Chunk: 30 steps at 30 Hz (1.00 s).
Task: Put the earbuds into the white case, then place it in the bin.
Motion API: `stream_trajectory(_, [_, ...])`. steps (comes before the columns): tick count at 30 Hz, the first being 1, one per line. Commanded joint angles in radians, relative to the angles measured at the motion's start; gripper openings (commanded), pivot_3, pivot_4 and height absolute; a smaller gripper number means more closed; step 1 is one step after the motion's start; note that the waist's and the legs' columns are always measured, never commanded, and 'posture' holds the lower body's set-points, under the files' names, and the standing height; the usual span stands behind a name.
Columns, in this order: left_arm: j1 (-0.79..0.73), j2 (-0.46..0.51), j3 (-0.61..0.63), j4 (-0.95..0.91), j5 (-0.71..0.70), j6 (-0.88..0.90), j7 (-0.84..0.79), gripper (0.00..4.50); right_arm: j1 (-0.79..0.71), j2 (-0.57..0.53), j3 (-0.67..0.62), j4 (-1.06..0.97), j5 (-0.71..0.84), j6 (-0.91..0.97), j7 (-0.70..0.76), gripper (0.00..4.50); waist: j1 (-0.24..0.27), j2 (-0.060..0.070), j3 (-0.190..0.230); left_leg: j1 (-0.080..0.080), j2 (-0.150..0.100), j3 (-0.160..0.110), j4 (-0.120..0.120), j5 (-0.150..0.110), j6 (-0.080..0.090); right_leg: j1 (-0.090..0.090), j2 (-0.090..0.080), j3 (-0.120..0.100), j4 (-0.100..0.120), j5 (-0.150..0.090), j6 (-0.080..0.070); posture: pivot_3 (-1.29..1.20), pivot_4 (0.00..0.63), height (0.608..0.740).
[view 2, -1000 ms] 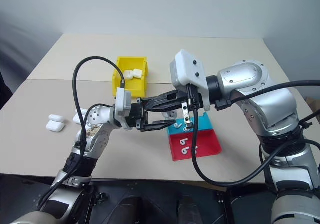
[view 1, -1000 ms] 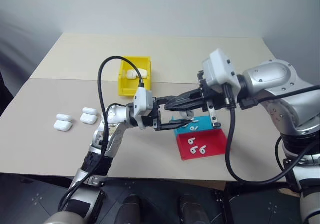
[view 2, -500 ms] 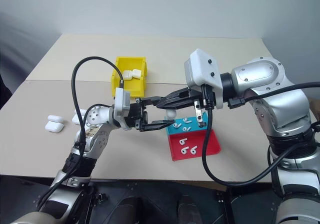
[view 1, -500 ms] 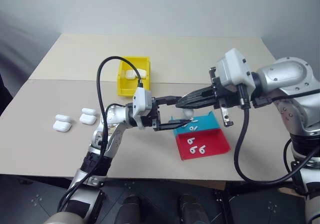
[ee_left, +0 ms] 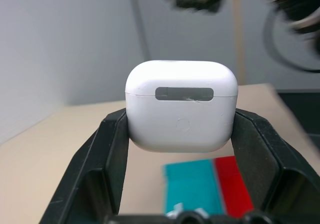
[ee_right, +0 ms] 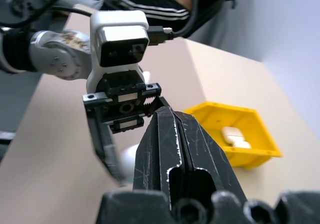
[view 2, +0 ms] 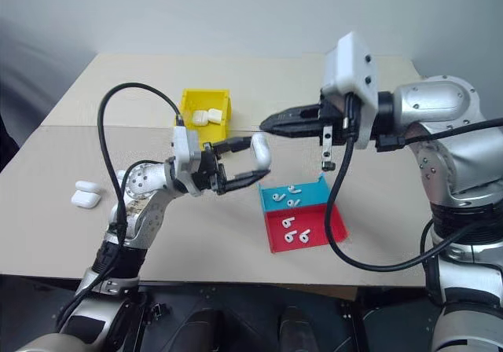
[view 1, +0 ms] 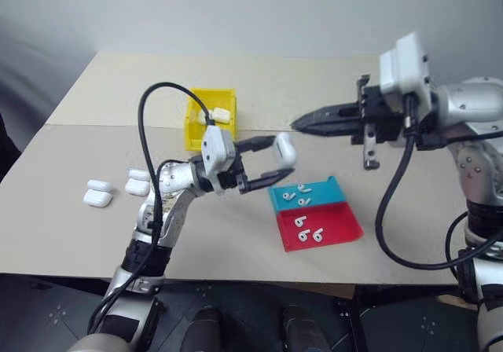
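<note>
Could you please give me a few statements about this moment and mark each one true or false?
1. The left gripper is shut on the white case. True.
2. The held case's lid is open. False: it is closed.
3. The right gripper holds an earbud. False: it is shut on nothing.
4. The bin already holds cases. True.
5. The earbuds lie in the blue and red trays. True.

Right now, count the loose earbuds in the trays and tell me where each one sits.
6. Three earbuds lie in the blue tray, and three more in the red tray beside it. Others could be hidden inside the white case.
</note>
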Motion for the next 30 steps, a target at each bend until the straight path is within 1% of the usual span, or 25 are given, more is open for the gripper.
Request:
stream_trajectory(1, [-0.183, 0.0, 0.066, 0.053, 0.165, 0.158, 0.331, 2.77, 0.061, 0.014, -0.102, -0.063, 0.054, 0.034, -0.09, 0.03, 0.006, -0.001, 0.0, 0.0, 0.0, -0.001, 0.0, 0.0, 0.0, 0.0, 0.0, -0.001, 0.0, 0.0, 0.0, 0.0, 0.15, 0.74])
stream_trajectory(2, [-0.226, -0.004, 0.066, 0.104, 0.219, 0.184, 0.415, 2.77, 0.085, 0.021, -0.119, -0.077, 0.066, 0.045, -0.115, 0.03, 0.008, -0.001, 0.0, 0.0, 0.0, -0.001, 0.0, 0.0, 0.0, 0.001, 0.0, -0.001, -0.001, 0.0, 0.0, 0.0, 0.15, 0.74])
stream_trajectory(4, [-0.288, -0.026, 0.072, 0.219, 0.305, 0.175, 0.573, 2.77, 0.132, 0.032, -0.141, -0.102, 0.079, 0.07, -0.166, 0.03, 0.007, -0.001, 0.0, 0.0, -0.001, -0.001, 0.0, 0.0, 0.0, 0.001, -0.001, -0.001, -0.002, 0.0, 0.001, 0.0, 0.15, 0.74])
stream_trajectory(5, [-0.302, -0.035, 0.074, 0.25, 0.328, 0.167, 0.617, 2.77, 0.146, 0.033, -0.146, -0.112, 0.085, 0.077, -0.182, 0.03, 0.006, -0.001, 0.0, 0.0, -0.001, -0.001, 0.0, 0.0, 0.0, 0.002, -0.001, -0.001, -0.002, 0.0, 0.001, 0.0, 0.15, 0.74])
stream_trajectory(7, [-0.354, -0.054, 0.106, 0.374, 0.333, 0.197, 0.691, 2.77, 0.191, 0.043, -0.157, -0.132, 0.106, 0.116, -0.229, 0.03, 0.004, -0.001, 0.0, -0.001, -0.001, -0.001, 0.0, 0.0, 0.0, 0.001, -0.001, -0.001, -0.002, 0.0, 0.001, 0.0, 0.15, 0.74])
stream_trajectory(8, [-0.371, -0.057, 0.111, 0.427, 0.336, 0.197, 0.703, 2.77, 0.209, 0.049, -0.163, -0.14, 0.119, 0.128, -0.245, 0.03, 0.004, -0.001, 0.0, -0.001, -0.001, -0.001, 0.0, 0.0, 0.0, 0.001, -0.001, -0.001, -0.002, 0.0, 0.001, 0.0, 0.15, 0.74])
stream_trajectory(10, [-0.382, -0.05, 0.092, 0.512, 0.359, 0.136, 0.703, 2.77, 0.239, 0.048, -0.164, -0.155, 0.126, 0.142, -0.261, 0.03, -0.001, -0.001, 0.0, -0.001, -0.001, -0.001, 0.0, 0.0, 0.0, 0.0, -0.001, -0.001, -0.001, 0.0, 0.001, 0.0, 0.15, 0.74])
stream_trajectory(14, [-0.438, -0.059, 0.083, 0.708, 0.39, 0.057, 0.748, 2.77, 0.266, 0.014, -0.152, -0.169, 0.118, 0.177, -0.285, 0.03, -0.001, -0.001, 0.0, -0.003, -0.001, -0.001, 0.0, 0.0, 0.0, -0.001, -0.001, -0.001, -0.001, 0.0, 0.001, 0.0, 0.15, 0.74])
stream_trajectory(18, [-0.505, -0.073, 0.112, 0.881, 0.382, 0.049, 0.807, 2.77, 0.274, 0.001, -0.165, -0.184, 0.125, 0.201, -0.314, 0.03, 0.001, -0.001, 0.0, -0.004, -0.002, -0.001, 0.0, 0.0, 0.0, -0.002, -0.001, -0.001, -0.002, 0.001, 0.001, 0.0, 0.15, 0.74])
stream_trajectory(19, [-0.515, -0.073, 0.122, 0.914, 0.37, 0.047, 0.801, 2.77, 0.28, -0.002, -0.168, -0.192, 0.128, 0.205, -0.319, 0.03, 0.001, -0.001, 0.0, -0.005, -0.002, -0.001, 0.0, 0.0, 0.0, -0.002, -0.001, -0.001, -0.002, 0.001, 0.001, 0.0, 0.15, 0.74])
stream_trajectory(21, [-0.519, -0.072, 0.123, 0.944, 0.363, 0.008, 0.776, 3.51, 0.293, -0.008, -0.173, -0.206, 0.132, 0.21, -0.329, 0.0, 0.001, -0.001, 0.0, -0.005, -0.002, -0.001, 0.0, 0.0, 0.0, -0.003, -0.001, -0.001, -0.002, 0.001, 0.001, 0.0, 0.15, 0.74])
stream_trajectory(22, [-0.518, -0.073, 0.122, 0.95, 0.363, -0.009, 0.773, 3.77, 0.298, -0.012, -0.175, -0.21, 0.134, 0.212, -0.331, 0.0, 0.001, -0.001, 0.0, -0.005, -0.002, -0.001, 0.0, 0.0, 0.0, -0.003, -0.001, -0.001, -0.002, 0.001, 0.001, 0.0, 0.15, 0.74])
stream_trajectory(24, [-0.519, -0.078, 0.125, 0.949, 0.352, -0.024, 0.749, 4.46, 0.31, -0.016, -0.176, -0.219, 0.133, 0.216, -0.341, 0.0, 0.001, -0.001, 0.0, -0.006, -0.002, -0.001, 0.0, 0.0, 0.0, -0.004, -0.001, -0.001, -0.002, 0.001, 0.001, 0.0, 0.15, 0.74])
stream_trajectory(27, [-0.521, -0.086, 0.141, 0.939, 0.328, -0.051, 0.727, 4.49, 0.315, -0.018, -0.163, -0.222, 0.121, 0.218, -0.35, 0.0, 0.001, -0.001, 0.0, -0.007, -0.002, -0.001, 0.0, 0.0, 0.0, -0.005, -0.001, -0.001, -0.001, 0.001, 0.001, 0.0, 0.15, 0.74])
stream_trajectory(28, [-0.514, -0.093, 0.158, 0.93, 0.307, -0.085, 0.717, 4.49, 0.315, -0.018, -0.159, -0.222, 0.119, 0.218, -0.353, 0.0, 0.001, -0.001, 0.0, -0.007, -0.002, -0.001, 0.0, 0.0, -0.001, -0.005, -0.001, -0.001, 0.0, 0.001, 0.001, 0.0, 0.15, 0.74])
stream_trajectory(29, [-0.511, -0.103, 0.191, 0.916, 0.268, -0.099, 0.702, 4.49, 0.314, -0.017, -0.155, -0.221, 0.118, 0.219, -0.354, 0.0, 0.001, -0.001, 0.0, -0.007, -0.002, -0.001, 0.0, 0.0, -0.001, -0.005, -0.001, -0.001, 0.0, 0.001, 0.001, 0.0, 0.15, 0.74])
stream_trajectory(30, [-0.517, -0.113, 0.241, 0.898, 0.204, -0.077, 0.675, 4.49, 0.314, -0.017, -0.152, -0.221, 0.116, 0.219, -0.354, 0.0, 0.001, -0.001, 0.0, -0.007, -0.002, -0.001, 0.0, 0.0, -0.001, -0.005, -0.001, -0.001, -0.001, 0.001, 0.001, 0.0, 0.15, 0.74])
